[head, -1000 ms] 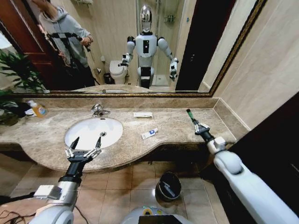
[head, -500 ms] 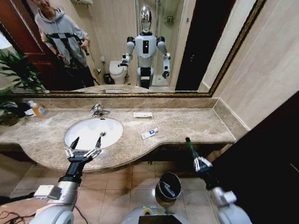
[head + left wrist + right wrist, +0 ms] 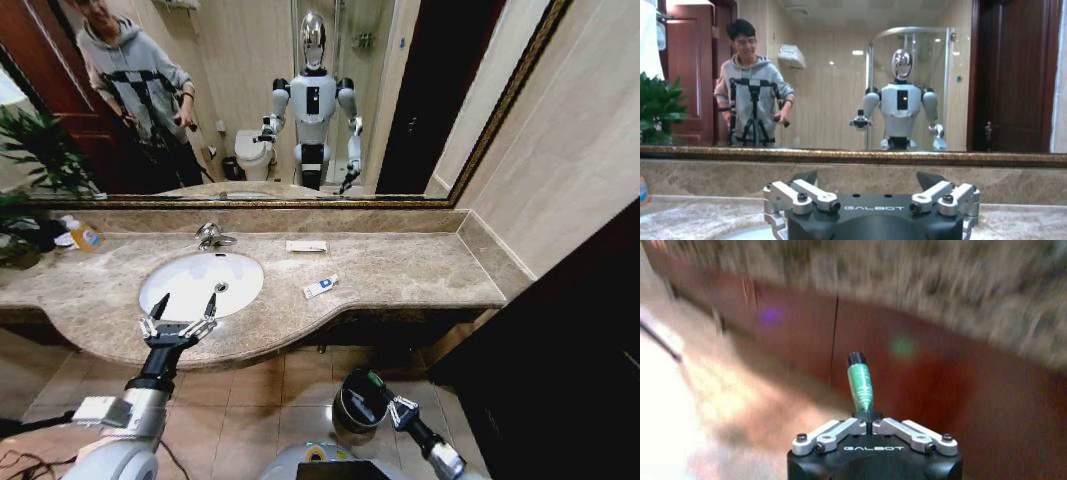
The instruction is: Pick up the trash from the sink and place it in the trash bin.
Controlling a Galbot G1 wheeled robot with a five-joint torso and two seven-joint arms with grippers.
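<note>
Low at bottom center, right gripper (image 3: 396, 404) clamps green tube (image 3: 377, 383) over trash bin (image 3: 352, 405). Left gripper (image 3: 183, 313) spread open, empty, at sink (image 3: 200, 282) front edge.

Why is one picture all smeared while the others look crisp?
In the right wrist view the cabinet and floor behind streak with motion blur, yet the green tube pinched in the right hand stays sharp. The left wrist view is crisp, its mirror showing ceiling lights. The head view shows the countertop's curved front edge above the trash bin.
</note>
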